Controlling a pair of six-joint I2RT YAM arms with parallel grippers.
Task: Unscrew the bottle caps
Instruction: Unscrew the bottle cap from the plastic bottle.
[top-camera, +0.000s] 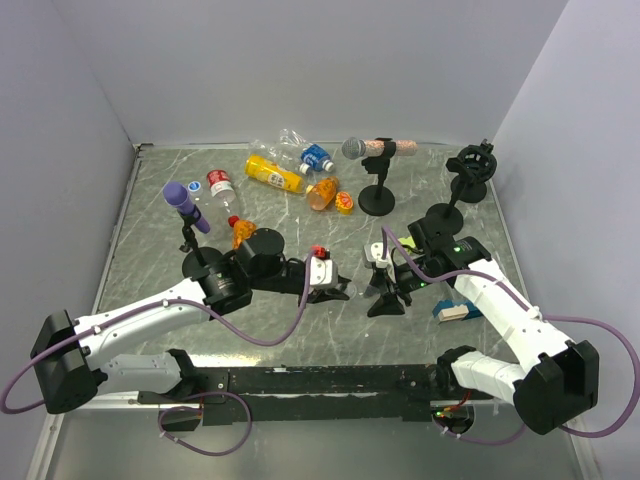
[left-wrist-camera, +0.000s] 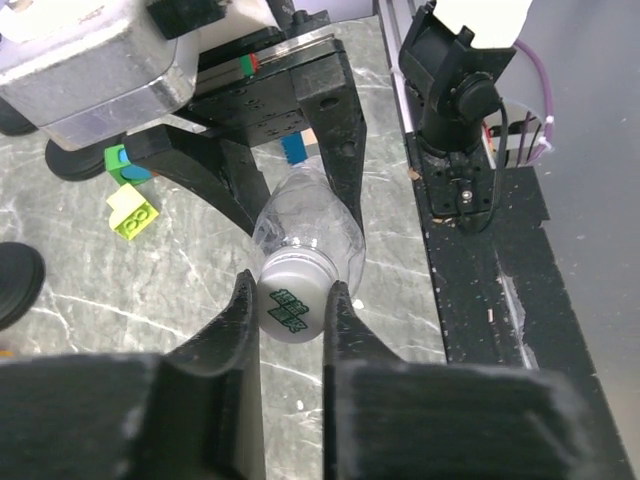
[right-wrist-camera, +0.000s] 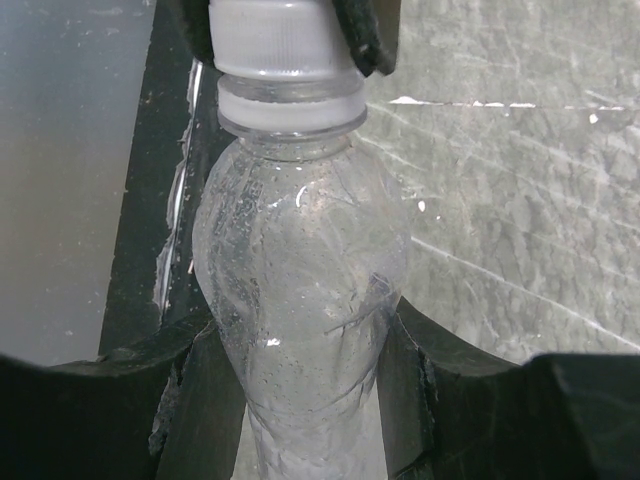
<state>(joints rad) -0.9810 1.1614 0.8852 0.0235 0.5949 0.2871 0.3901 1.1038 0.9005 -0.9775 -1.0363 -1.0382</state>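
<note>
Left wrist view: left gripper (left-wrist-camera: 290, 293) is pinching the white cap (left-wrist-camera: 289, 303) end-on.
Right wrist view: right gripper (right-wrist-camera: 305, 342) is gripping the clear bottle (right-wrist-camera: 300, 250) around its body, jaws about half open.

A small clear plastic bottle (right-wrist-camera: 300, 300) is topped by a round white screw cap (left-wrist-camera: 292, 300) printed in dark green. The grey marbled surface (top-camera: 150, 230) is veined with white.

The white cap (left-wrist-camera: 292, 300) on the clear bottle (left-wrist-camera: 310, 228) carries a dark green mark, too blurred to read; labels on the far bottles (top-camera: 275, 175) are too small.
</note>
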